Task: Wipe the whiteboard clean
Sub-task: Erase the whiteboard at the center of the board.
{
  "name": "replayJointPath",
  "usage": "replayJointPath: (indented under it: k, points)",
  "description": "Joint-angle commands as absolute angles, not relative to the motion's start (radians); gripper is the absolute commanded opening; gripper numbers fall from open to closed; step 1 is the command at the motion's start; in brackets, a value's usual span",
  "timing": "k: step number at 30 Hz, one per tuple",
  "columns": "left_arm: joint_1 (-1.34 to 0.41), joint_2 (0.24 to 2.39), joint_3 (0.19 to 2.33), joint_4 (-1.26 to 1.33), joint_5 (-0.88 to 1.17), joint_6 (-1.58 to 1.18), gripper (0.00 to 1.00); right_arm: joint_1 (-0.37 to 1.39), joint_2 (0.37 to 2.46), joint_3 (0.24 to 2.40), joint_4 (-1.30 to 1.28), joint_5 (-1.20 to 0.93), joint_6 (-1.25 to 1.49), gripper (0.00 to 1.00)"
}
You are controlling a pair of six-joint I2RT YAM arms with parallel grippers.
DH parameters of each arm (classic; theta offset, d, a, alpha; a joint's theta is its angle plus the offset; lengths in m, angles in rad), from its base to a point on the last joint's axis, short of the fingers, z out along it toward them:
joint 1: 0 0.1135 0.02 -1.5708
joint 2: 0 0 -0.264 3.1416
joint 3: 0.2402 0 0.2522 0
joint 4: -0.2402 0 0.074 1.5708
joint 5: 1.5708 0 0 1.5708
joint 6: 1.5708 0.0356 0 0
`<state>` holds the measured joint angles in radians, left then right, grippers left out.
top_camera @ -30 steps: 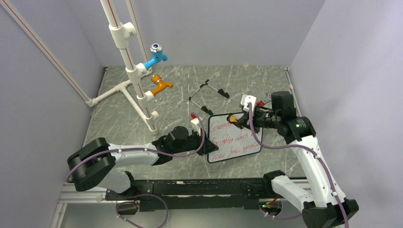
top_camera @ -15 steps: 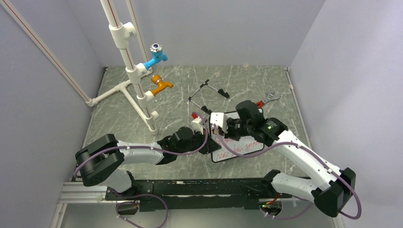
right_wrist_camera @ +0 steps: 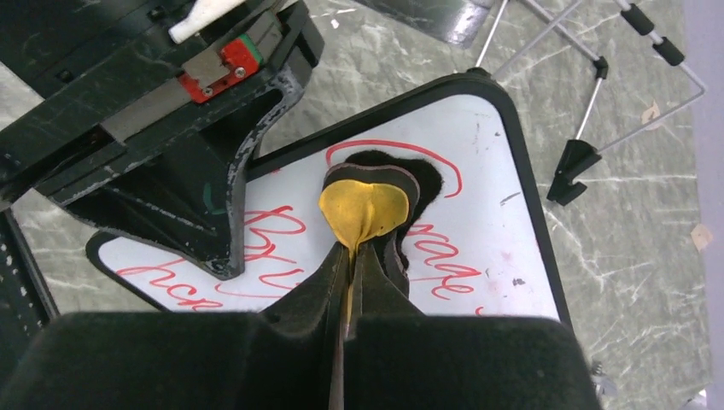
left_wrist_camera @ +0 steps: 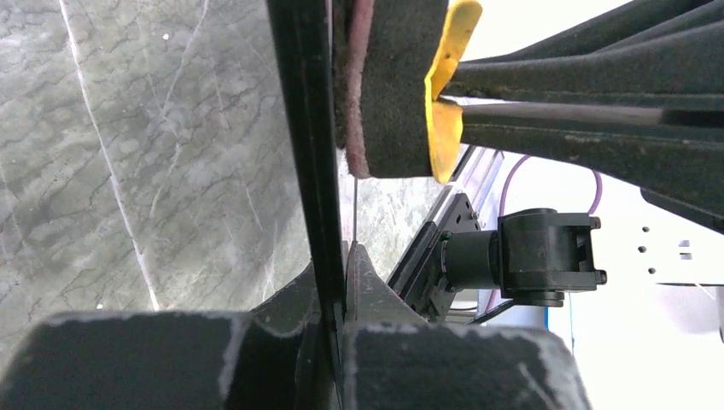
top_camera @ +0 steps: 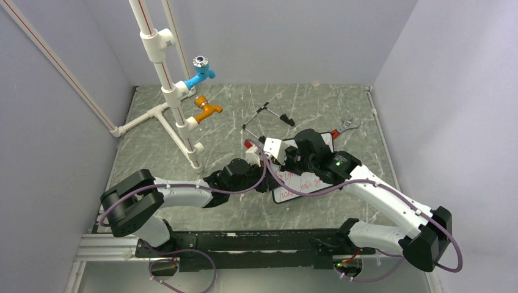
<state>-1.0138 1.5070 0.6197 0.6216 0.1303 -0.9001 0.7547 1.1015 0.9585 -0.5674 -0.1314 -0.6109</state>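
The whiteboard (top_camera: 300,187) sits mid-counter (top_camera: 153,152) between the two arms. I can't tell if it's lying flat or propped up a bit. The left gripper (left_wrist_camera: 341,256) is clamped on the board's black frame, right at the edge. The right gripper (right_wrist_camera: 350,256) is pinched tight on the yellow back of the eraser (right_wrist_camera: 363,209), with the dark felt pressed on the board near a rounded corner.

What I'd worry about:
- The board is only held along one edge, so a hard push from the eraser could make it pivot or slide out of the left gripper.
- The yellow backing looks squashed into a fold, so the eraser might twist or pull free mid-stroke.
- The two grippers are really close together, so a wide sweep toward the left one could bump it.
- Light pressure would probably just smear the red ink.

As for writing, it's red cursive in a few lines, mostly covered. I can make out something like "…age" beside the eraser and nothing else for sure. I can't read any brand or label. The wire stand (right_wrist_camera: 598,111) lies off the board's far corner.
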Motion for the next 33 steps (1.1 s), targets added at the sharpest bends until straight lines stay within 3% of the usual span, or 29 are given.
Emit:
replayJointPath:
  k: [1,4,12,19,23,26,30,33]
  points:
    - [-1.057,1.522,0.644,0.769,0.27,-0.833,0.0,0.761,1.128,0.971,-0.56,-0.302,-0.669,0.0]
    - [-1.054,1.531,0.657,0.769,0.294,-0.825,0.0,0.771,1.144,0.965,-0.553,-0.334,-0.662,0.0]
    - [-1.054,1.542,0.66,0.783,0.339,-0.818,0.0,0.674,1.136,0.975,-0.379,-0.054,-0.488,0.0]
    - [-1.054,1.534,0.657,0.785,0.348,-0.829,0.0,0.733,1.111,0.901,-0.536,-0.363,-0.676,0.0]
    - [-1.053,1.525,0.664,0.749,0.344,-0.828,0.0,0.771,1.104,0.885,-0.601,-0.414,-0.753,0.0]
    - [-1.052,1.525,0.676,0.729,0.355,-0.823,0.0,0.772,1.108,0.905,-0.557,-0.325,-0.708,0.0]
    - [-1.052,1.533,0.679,0.743,0.385,-0.822,0.0,0.738,1.142,0.972,-0.41,-0.043,-0.586,0.0]
    - [-1.052,1.528,0.667,0.753,0.397,-0.82,0.0,0.711,1.145,1.001,-0.402,-0.008,-0.56,0.0]
